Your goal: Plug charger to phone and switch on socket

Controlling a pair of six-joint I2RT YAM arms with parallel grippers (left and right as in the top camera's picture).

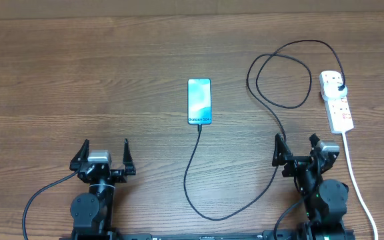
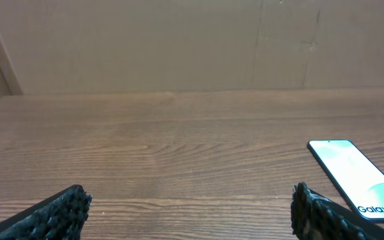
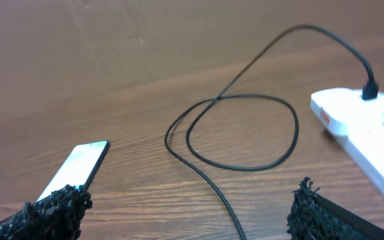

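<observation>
**Overhead.** Slim rectangular smartphone with a cyan-blue screen (image 1: 199,101) lies flat at frame centre on the brown wood-grain table (image 1: 79,67). The long thin black charger cable (image 1: 186,175) meets the phone's lower end with its small connector tip. Cannot tell whether it is fully seated. The cable sweeps down, crosses right, loops once at upper right and ends in a black plug (image 1: 339,84). The plug sits in the white oblong power strip (image 1: 341,113) at the right edge. A thick white cord (image 1: 353,177) trails from the strip to bottom right. Left gripper (image 1: 104,155), lower left: jaws spread, empty. Right gripper (image 1: 297,150), lower right: jaws spread, empty, the strip up and right of it.

**Left wrist.** 2 dark fingertips (image 2: 59,212) in the bottom corners, wide apart. Phone at the right edge, apart from them.

**Right wrist.** Fingertips apart in the bottom corners. Cable loop mid-frame, strip at the right edge, and a red-marked switch (image 3: 325,117) shows on its face.

**Judgement.** The switch looks like the remaining step, and the right arm is the nearer. Bring the jaws together into 1 blunt tip and descend over the switch beside the occupied outlet. Press straight down so the strip does not skid. Stay clear of the loop, since a snag could tug the connector.
</observation>
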